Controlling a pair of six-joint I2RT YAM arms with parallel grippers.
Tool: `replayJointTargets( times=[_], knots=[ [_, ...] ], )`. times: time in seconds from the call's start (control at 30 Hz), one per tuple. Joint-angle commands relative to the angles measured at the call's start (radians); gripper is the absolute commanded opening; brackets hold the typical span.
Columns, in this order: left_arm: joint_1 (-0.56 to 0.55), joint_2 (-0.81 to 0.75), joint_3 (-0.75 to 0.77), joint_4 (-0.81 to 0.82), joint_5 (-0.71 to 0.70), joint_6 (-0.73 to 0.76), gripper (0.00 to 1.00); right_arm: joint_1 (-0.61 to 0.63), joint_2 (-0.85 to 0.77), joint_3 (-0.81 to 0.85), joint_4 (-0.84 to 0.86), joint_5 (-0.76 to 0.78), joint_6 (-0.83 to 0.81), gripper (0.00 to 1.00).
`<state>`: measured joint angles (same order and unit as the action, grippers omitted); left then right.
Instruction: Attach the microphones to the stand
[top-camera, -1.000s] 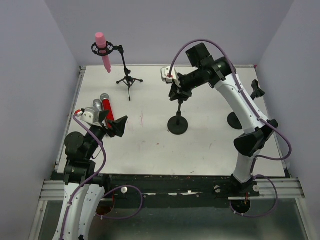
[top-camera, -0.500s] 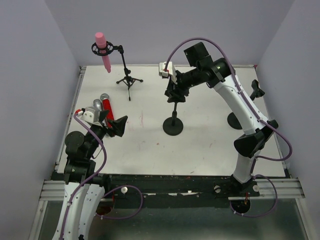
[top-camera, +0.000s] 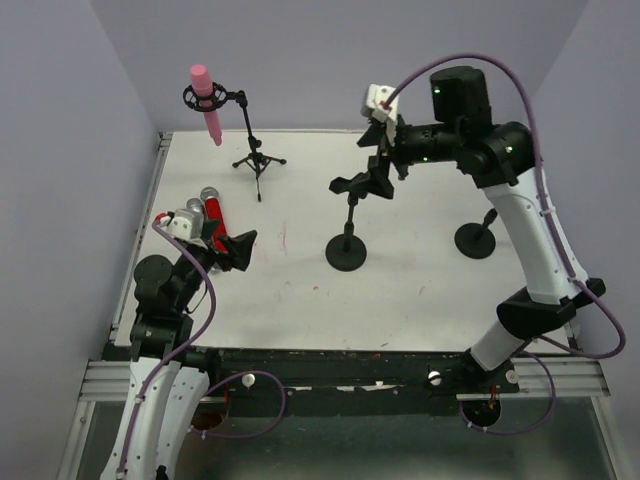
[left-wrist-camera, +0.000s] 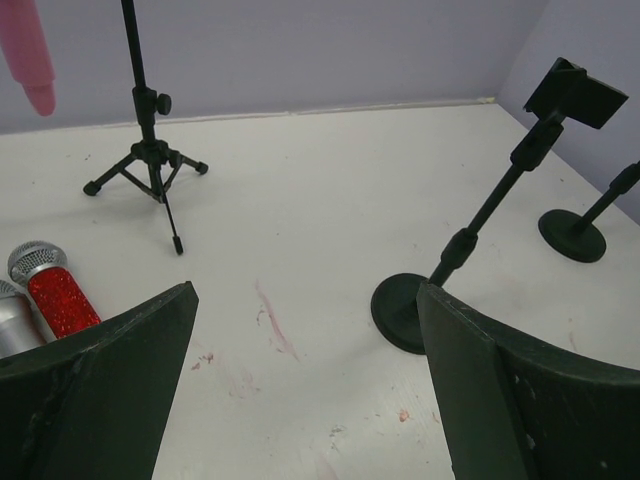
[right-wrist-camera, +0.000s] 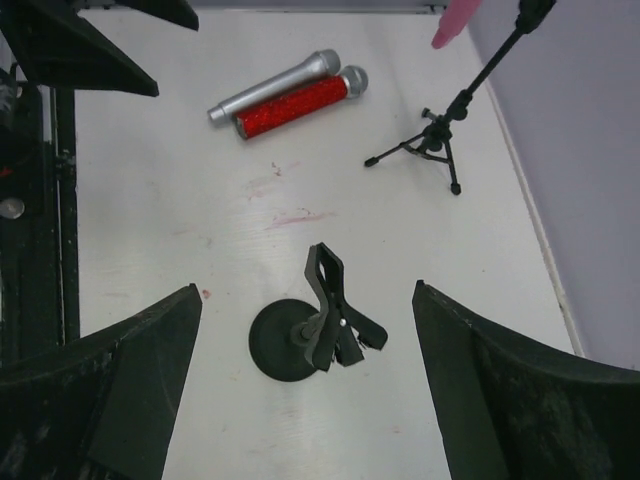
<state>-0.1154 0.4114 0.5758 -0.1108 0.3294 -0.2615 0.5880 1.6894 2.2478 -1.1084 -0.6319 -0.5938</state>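
Observation:
The pink microphone (top-camera: 203, 100) sits in the mount of the tripod stand (top-camera: 258, 160) at the back left; its tip (left-wrist-camera: 30, 55) shows in the left wrist view. A red microphone (top-camera: 214, 222) with a silver mesh head and a silver-grey microphone (top-camera: 193, 213) lie side by side on the table at the left. My left gripper (top-camera: 238, 250) stands open just right of them, with nothing between its fingers. My right gripper (right-wrist-camera: 305, 288) hangs open high above the round-base stand's clip (right-wrist-camera: 335, 315), apart from it. That clip holds nothing.
The clip stand's round base (top-camera: 349, 250) rests mid-table. A second round-base stand (top-camera: 475, 240) stands at the right, beside my right arm. Lavender walls close the table on three sides. Faint red smears (left-wrist-camera: 272, 325) mark the white table top.
My right gripper has opened, let go of the clip stand and pulled up and to the right. The stand's base ended a little further left. The left arm barely moved.

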Motion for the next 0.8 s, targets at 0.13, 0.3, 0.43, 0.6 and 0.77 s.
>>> replayJointTargets(
  times=[0.13, 0.3, 0.43, 0.6, 0.77],
  knots=[
    [0.022, 0.087, 0.010, -0.007, 0.049, -0.070, 0.99, -0.275, -0.370, -0.487, 0.408, -0.187, 0.290, 0.96],
    [0.054, 0.194, 0.033, -0.021, 0.079, -0.123, 0.99, -0.330, -0.511, -0.847, 0.602, -0.222, 0.353, 0.96],
    [0.089, 0.289, 0.047, -0.041, 0.063, -0.177, 0.98, -0.333, -0.542, -1.049, 0.728, -0.279, 0.361, 0.97],
    [0.099, 0.417, 0.084, -0.114, -0.062, -0.205, 0.86, -0.347, -0.576, -1.281, 0.922, -0.313, 0.405, 0.99],
    [0.102, 0.622, 0.237, -0.271, -0.272, -0.183, 0.81, -0.349, -0.577, -1.357, 1.010, -0.295, 0.462, 1.00]
  ],
)
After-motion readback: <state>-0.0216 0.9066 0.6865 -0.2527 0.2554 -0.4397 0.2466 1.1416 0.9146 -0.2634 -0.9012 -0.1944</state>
